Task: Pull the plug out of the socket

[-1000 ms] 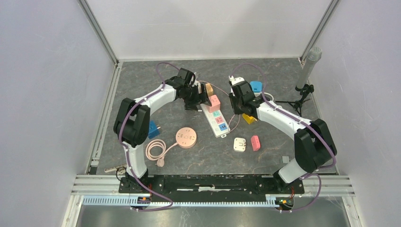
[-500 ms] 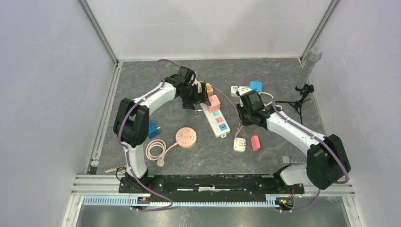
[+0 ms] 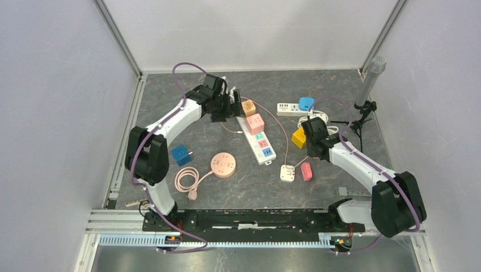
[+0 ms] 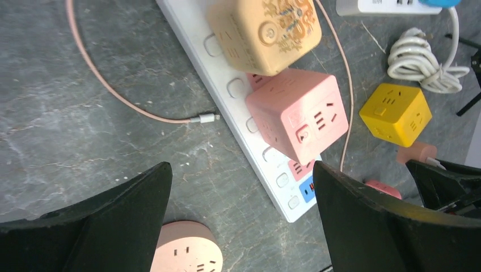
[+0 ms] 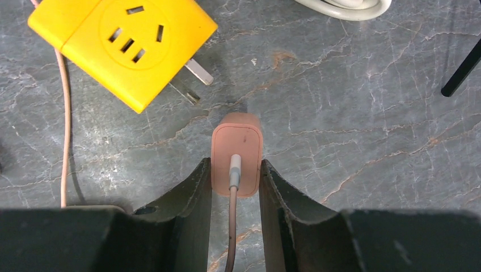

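Note:
My right gripper (image 5: 235, 165) is shut on a small pink charger plug (image 5: 236, 141) with a thin cable running out of its back, held just above the stone table. No socket is around the plug. In the top view the right gripper (image 3: 312, 127) is beside a yellow cube adapter (image 3: 299, 137). My left gripper (image 4: 241, 168) is open and empty, hovering over the long white power strip (image 4: 230, 90), which carries a tan cube (image 4: 264, 31) and a pink cube (image 4: 298, 113). In the top view the left gripper (image 3: 231, 106) is at the strip's far end.
A short white strip (image 3: 288, 107) with a blue plug (image 3: 307, 103) and a coiled white cable (image 5: 340, 7) lie at the back right. A microphone stand (image 3: 367, 85) is far right. A round pink socket (image 3: 223, 165), a blue cube (image 3: 180, 154) and a white square adapter (image 3: 287, 173) lie nearer.
My right arm has drawn back toward the near right from the short white strip, carrying the pink plug. My left gripper has moved back and left off the pink cube.

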Controlling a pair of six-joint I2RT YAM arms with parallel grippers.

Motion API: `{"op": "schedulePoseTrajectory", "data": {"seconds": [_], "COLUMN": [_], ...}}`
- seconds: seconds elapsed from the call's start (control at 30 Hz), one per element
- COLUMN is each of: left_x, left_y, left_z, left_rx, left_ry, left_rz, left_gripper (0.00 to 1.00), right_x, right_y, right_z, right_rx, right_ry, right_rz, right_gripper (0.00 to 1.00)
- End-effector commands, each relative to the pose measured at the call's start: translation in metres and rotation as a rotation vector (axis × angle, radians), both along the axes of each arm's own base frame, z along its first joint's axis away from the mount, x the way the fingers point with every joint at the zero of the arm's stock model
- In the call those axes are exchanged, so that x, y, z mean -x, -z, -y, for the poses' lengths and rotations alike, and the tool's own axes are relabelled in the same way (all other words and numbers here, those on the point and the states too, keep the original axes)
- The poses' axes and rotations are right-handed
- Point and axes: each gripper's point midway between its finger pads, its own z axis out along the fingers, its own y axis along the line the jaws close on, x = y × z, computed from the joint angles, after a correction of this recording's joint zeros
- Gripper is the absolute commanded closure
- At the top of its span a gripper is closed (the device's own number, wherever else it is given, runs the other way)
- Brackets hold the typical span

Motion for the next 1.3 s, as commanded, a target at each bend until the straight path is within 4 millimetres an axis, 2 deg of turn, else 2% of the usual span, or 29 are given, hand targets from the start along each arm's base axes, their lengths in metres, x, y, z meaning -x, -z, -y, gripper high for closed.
{"op": "schedulePoseTrajectory", "data": {"seconds": [0.0,0.1,0.17,0.27,0.5,0.63,0.8,0.97,1.07,1.13,1.27], "left_x": [-0.01,-0.009,-0.009,-0.008,-0.011,-0.011,-0.011,-0.011,-0.013,-0.013,-0.013], "left_y": [-0.017,-0.016,-0.015,-0.014,-0.017,-0.021,-0.029,-0.03,-0.031,-0.031,-0.027], "left_z": [-0.016,-0.022,-0.024,-0.027,-0.033,-0.032,-0.035,-0.038,-0.04,-0.041,-0.041], "left_rx": [-0.013,-0.014,-0.013,-0.013,-0.013,0.009,0.024,0.019,0.019,0.018,0.023], "left_ry": [-0.049,-0.065,-0.07,-0.079,-0.103,-0.098,-0.107,-0.119,-0.13,-0.139,-0.159], "left_rz": [0.082,0.075,0.073,0.066,0.071,0.094,0.131,0.14,0.143,0.141,0.124], "left_gripper": [0.0,0.0,0.0,0.0,0.0,0.0,0.0,0.0,0.0,0.0,0.0], "right_x": [-0.006,-0.009,-0.012,-0.02,-0.041,-0.051,-0.054,-0.059,-0.064,-0.069,-0.077], "right_y": [-0.001,-0.002,-0.007,-0.018,-0.053,-0.068,-0.079,-0.095,-0.106,-0.116,-0.119], "right_z": [0.003,-0.001,-0.006,-0.015,-0.034,-0.054,-0.081,-0.125,-0.149,-0.163,-0.189], "right_rx": [-0.021,-0.043,-0.065,-0.103,-0.179,-0.271,-0.396,-0.553,-0.653,-0.687,-0.698], "right_ry": [0.034,0.023,0.005,-0.031,-0.088,-0.162,-0.265,-0.456,-0.523,-0.555,-0.597], "right_rz": [0.03,0.036,0.054,0.088,0.182,0.253,0.322,0.347,0.363,0.382,0.379], "right_gripper": [0.72,0.48,0.35,0.27,0.22,0.21,0.18,0.14,0.09,0.07,0.05]}}
